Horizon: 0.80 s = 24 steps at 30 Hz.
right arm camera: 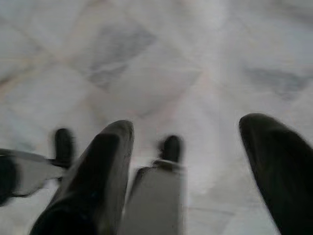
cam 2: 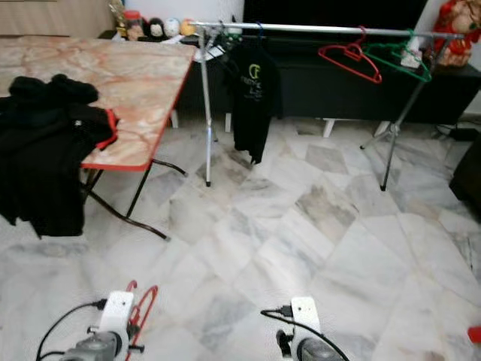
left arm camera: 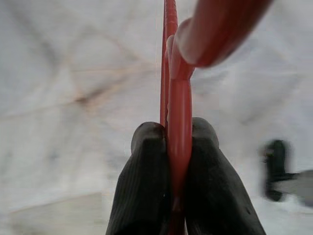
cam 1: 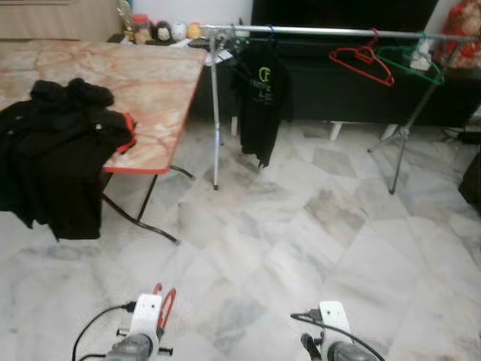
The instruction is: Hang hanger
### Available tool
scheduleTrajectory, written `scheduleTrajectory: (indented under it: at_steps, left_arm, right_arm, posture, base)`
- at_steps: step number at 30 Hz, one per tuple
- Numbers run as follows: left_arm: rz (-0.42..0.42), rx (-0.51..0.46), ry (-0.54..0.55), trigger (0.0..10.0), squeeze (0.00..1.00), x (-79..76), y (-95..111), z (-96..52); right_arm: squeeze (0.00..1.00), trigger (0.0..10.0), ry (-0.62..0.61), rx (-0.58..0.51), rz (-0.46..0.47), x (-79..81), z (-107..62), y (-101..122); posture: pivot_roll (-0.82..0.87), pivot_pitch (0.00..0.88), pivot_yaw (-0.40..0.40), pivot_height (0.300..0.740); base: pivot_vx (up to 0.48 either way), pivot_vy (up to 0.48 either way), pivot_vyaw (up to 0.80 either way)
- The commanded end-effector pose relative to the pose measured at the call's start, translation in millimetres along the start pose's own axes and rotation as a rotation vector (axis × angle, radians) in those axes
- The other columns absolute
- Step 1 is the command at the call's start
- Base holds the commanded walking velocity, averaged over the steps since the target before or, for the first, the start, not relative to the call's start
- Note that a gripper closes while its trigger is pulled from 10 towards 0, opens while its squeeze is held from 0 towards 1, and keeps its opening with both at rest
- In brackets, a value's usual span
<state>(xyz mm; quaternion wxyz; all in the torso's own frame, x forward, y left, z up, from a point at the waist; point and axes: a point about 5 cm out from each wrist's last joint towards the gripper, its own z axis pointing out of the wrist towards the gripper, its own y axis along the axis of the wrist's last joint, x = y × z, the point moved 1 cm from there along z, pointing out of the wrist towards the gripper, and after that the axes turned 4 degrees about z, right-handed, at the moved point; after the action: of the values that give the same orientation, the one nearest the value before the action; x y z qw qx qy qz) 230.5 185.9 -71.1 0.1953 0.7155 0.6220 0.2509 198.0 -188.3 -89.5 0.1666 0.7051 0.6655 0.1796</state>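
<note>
Left gripper (left arm camera: 172, 161): squeezes a red hanger (left arm camera: 177, 107) tight, held low over the marble floor (cam 1: 301, 226).
Right gripper (right arm camera: 188, 161): fingers spread wide, holding nothing.
Clothes rail (cam 1: 331, 31): far ahead, beside the table (cam 1: 150, 83); a black shirt (cam 1: 261, 94) and two more hangers hang there.
Progress: hanger picked up; walking over and hooking it are left.

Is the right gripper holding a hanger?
No, the right gripper has its fingers spread with only floor between them; the left gripper clamps the red hanger.

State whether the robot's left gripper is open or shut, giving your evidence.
Shut: the left gripper has both black fingers pressed against the red hanger.
</note>
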Motion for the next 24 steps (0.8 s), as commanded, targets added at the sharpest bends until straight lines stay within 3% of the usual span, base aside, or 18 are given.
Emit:
scheduleTrajectory:
  at_steps: [1,12,19,24]
  left_arm:
    - [0.001,0.010,-0.003,10.0,0.00,-0.1,-1.8,-0.1]
    - [-0.032,-0.011,-0.012,10.0,0.00,-0.4,1.8,0.1]
    - [-0.004,-0.008,-0.020,10.0,0.00,-0.4,3.4,0.3]
    - [-0.013,-0.007,-0.024,10.0,0.00,-1.1,3.7,0.4]
  right_arm:
    - [0.00,10.0,0.005,-0.013,-0.003,2.7,0.4,5.1]
    - [0.00,10.0,0.002,-0.016,-0.002,2.7,0.4,7.8]
    - [0.00,10.0,0.001,-0.018,-0.005,2.5,0.4,9.1]
    - [0.00,10.0,0.004,-0.018,-0.010,2.1,0.3,9.6]
  posture:
    - [0.03,0.000,-0.047,0.740]
    - [0.03,0.000,-0.045,0.740]
    - [0.03,0.000,-0.047,0.740]
    - [0.03,0.000,-0.046,0.740]
  base:
    - [0.000,-0.337,0.00]
    - [0.000,-0.055,0.00]
    - [0.000,0.000,0.00]
    - [0.313,0.000,0.00]
